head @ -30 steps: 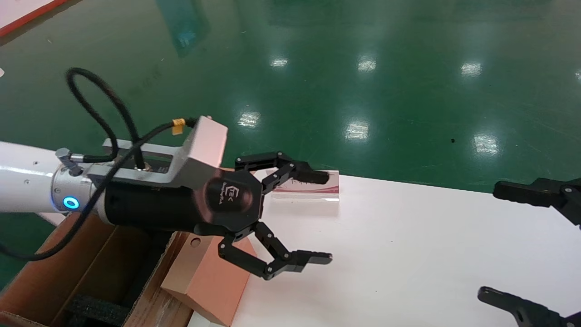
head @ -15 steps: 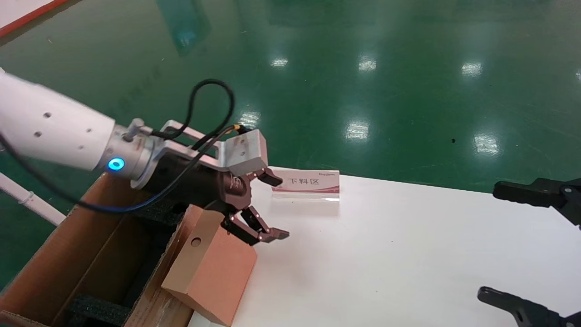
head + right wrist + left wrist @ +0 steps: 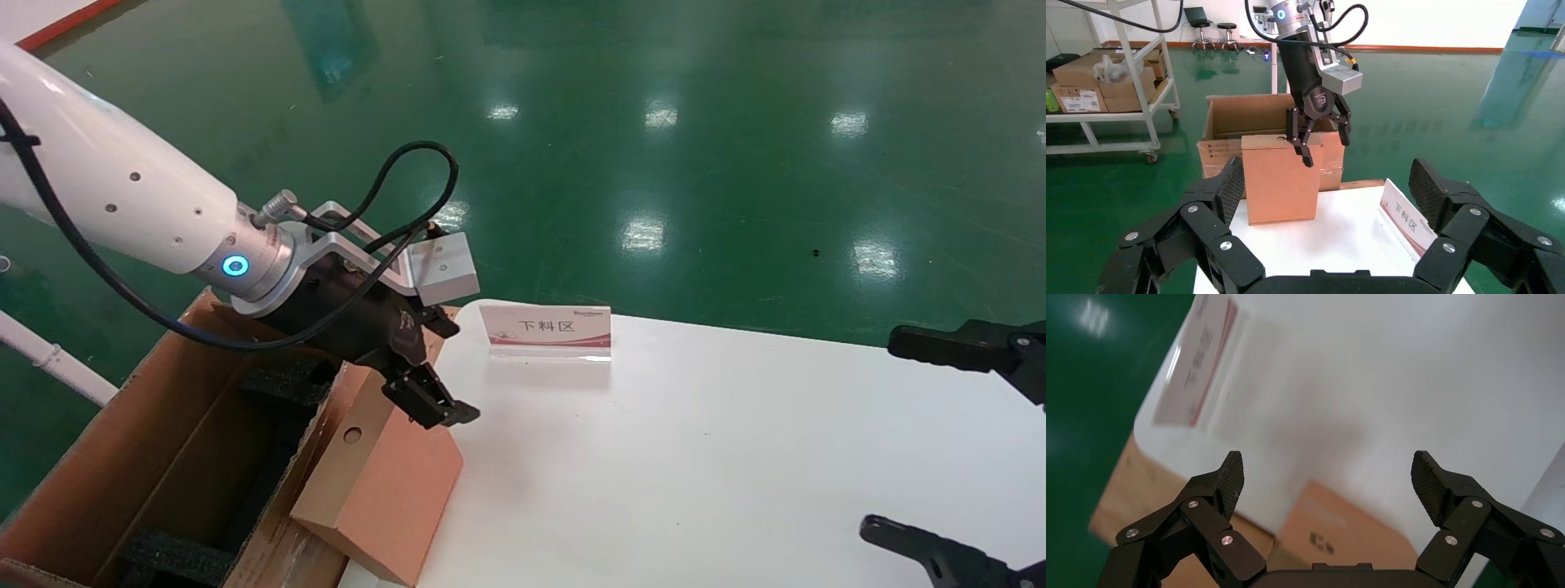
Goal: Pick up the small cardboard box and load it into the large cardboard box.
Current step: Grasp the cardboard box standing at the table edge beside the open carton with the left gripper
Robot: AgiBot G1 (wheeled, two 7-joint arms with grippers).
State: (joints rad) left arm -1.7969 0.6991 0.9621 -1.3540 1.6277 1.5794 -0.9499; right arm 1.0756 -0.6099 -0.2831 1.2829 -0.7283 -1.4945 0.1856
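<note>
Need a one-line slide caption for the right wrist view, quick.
Left claw open beside the upright small cardboard box at the table edge, the large cardboard box behind it.

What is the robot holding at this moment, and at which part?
Nothing is held. The left gripper is open beside the upper part of the small cardboard box, fingers not closed on it. The right gripper is open and empty over the table.

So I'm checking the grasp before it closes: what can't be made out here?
- Head view: left pincer hides the small cardboard box's top edge, so contact is unclear.
- Left wrist view: sign card blurred, text unreadable.
- Head view: large cardboard box cut by the frame edge.
- Right pincer partly cut off.
</note>
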